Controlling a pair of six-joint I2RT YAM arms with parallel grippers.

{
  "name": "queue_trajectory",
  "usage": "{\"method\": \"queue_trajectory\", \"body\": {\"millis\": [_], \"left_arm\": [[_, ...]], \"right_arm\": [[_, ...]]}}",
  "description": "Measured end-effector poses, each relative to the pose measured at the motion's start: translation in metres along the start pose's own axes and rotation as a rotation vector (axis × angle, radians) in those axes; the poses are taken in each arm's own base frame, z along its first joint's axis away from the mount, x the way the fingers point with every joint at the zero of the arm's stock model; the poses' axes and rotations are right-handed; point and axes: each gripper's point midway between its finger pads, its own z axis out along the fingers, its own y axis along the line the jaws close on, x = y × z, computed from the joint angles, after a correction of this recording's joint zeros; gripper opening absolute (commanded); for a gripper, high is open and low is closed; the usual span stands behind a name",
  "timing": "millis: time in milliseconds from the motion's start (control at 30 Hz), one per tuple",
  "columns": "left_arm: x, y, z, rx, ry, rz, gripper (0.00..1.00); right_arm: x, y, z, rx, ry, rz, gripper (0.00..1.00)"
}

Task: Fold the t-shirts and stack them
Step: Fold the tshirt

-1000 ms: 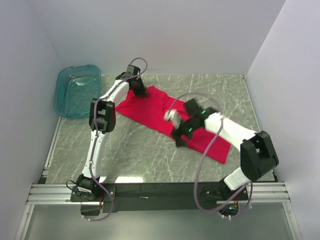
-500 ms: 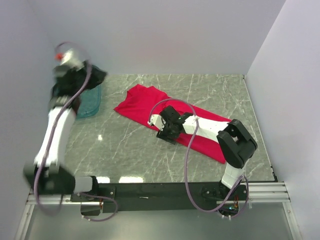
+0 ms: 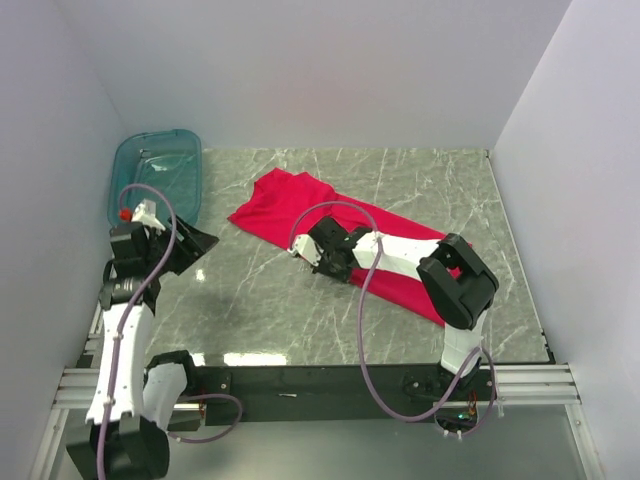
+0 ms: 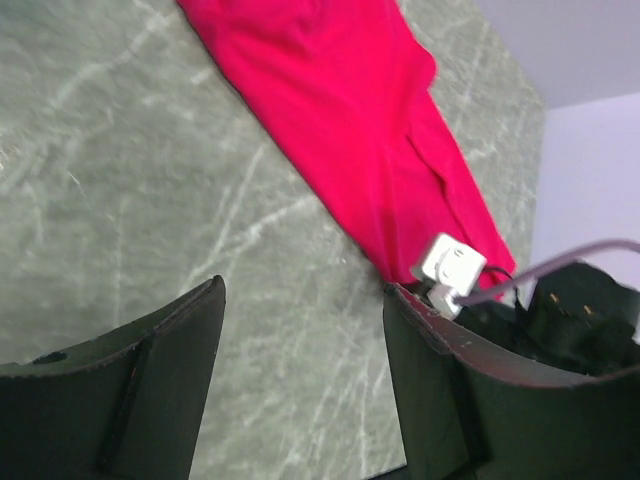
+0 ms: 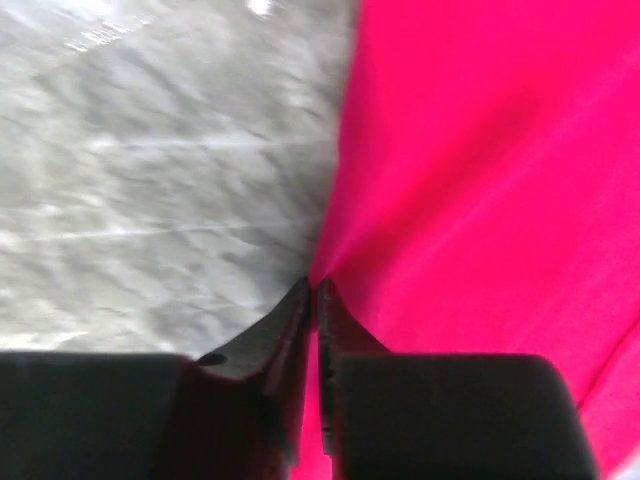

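Observation:
The red t-shirt (image 3: 300, 205) lies as a long strip slanting across the marble table (image 3: 250, 300), from the back middle to the right front. My right gripper (image 3: 330, 268) is low at the strip's near long edge. In the right wrist view that gripper (image 5: 313, 288) is shut, with a pinch of the shirt's (image 5: 480, 150) edge between its fingertips. My left gripper (image 3: 195, 243) hangs open above bare table at the left, well away from the cloth. The left wrist view shows that gripper (image 4: 302, 290) with nothing between its fingers and the shirt (image 4: 350, 120) beyond it.
A translucent teal tub (image 3: 155, 180) stands at the back left corner, just behind my left arm. White walls close in the table at the back and on both sides. The right arm's white wrist camera (image 4: 448, 265) shows at the shirt's edge.
My left gripper let go of the shirt's far end, opened, and the arm swung back to the left. My right gripper slid left along the near edge and shut on the cloth.

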Motion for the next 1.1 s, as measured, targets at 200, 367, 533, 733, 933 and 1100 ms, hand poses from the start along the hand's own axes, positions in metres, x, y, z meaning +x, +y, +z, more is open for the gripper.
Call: {"method": "queue_trajectory", "body": {"millis": [200, 367, 533, 733, 933, 1100], "left_arm": [[0.031, 0.004, -0.01, 0.036, 0.042, -0.051, 0.67], [0.059, 0.023, -0.004, -0.007, 0.128, -0.153, 0.68], [0.06, 0.034, 0.008, -0.057, 0.158, -0.205, 0.66], [0.062, 0.06, 0.037, -0.15, 0.218, -0.255, 0.56], [0.059, 0.067, 0.054, -0.151, 0.237, -0.239, 0.54], [0.048, 0.051, 0.048, -0.077, 0.197, -0.171, 0.55]], "right_arm": [[-0.024, 0.033, -0.001, -0.167, -0.041, 0.002, 0.0], [-0.084, 0.078, 0.0, -0.353, -0.107, -0.029, 0.24], [-0.157, 0.112, 0.001, -0.485, -0.186, -0.04, 0.63], [-0.141, 0.058, -0.028, -0.485, -0.244, 0.118, 0.92], [-0.079, -0.124, -0.045, -0.286, -0.401, 0.602, 0.93], [-0.05, -0.168, -0.018, -0.241, -0.378, 0.875, 0.94]]}}
